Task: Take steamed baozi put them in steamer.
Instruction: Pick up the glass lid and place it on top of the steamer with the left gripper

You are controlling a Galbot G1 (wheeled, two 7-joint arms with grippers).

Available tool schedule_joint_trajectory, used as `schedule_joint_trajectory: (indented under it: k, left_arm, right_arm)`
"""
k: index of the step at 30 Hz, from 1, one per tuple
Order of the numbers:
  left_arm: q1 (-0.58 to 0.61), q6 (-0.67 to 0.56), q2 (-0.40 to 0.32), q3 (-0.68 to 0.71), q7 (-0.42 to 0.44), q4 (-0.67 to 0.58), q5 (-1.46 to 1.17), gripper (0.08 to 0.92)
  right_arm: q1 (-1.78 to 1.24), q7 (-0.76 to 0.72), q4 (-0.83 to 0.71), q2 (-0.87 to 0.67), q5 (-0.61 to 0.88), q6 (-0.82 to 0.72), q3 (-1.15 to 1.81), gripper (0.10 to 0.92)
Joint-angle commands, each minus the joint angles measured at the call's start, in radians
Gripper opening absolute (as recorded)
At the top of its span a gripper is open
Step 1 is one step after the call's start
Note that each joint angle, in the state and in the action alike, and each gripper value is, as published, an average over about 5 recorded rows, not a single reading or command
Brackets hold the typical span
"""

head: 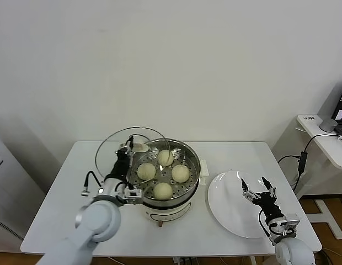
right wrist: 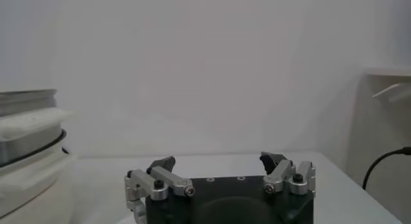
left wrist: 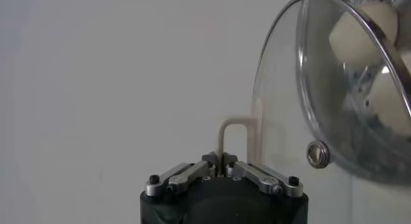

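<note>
The steamer [head: 194, 160], a shiny steel pot on a white base, stands mid-table and holds several cream-white baozi [head: 163, 190] on its perforated floor. My left gripper [head: 127, 150] is at the pot's left rim, shut on the cream handle [left wrist: 234, 126] of the round glass lid [left wrist: 282, 116]. It holds the lid tilted up on edge beside the pot, and two baozi [left wrist: 356, 33] show through the glass. My right gripper [head: 256, 187] is open and empty, a little above the flat white plate [head: 226, 212]. It also shows in the right wrist view [right wrist: 218, 162], with the steamer [right wrist: 26, 138] off to one side.
The white plate lies bare to the right of the steamer. A side desk [head: 325, 135] with a laptop and a hanging black cable [head: 300, 160] stands beyond the table's right edge. A wall runs close behind the table.
</note>
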Motion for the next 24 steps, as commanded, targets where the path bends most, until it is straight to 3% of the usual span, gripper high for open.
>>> schedule_joint_trajectory:
  k: [1,9,24]
  left_arm:
    - [-0.033,0.057,-0.102,0.108,0.027,0.023,0.096,0.106]
    - [-0.039,0.050,-0.161,0.139,0.023,0.065,0.130,0.106]
    - [-0.057,0.041,-0.205,0.190,0.013,0.135,0.140,0.106]
  right_arm:
    - [0.002,-0.001,-0.009,0.003,0.000,0.003,0.001,0.823]
    - [0.005,-0.002,-0.016,0.010,0.001,0.003,0.002,0.823]
    - [0.009,-0.003,-0.027,0.010,0.003,0.004,0.006,0.823]
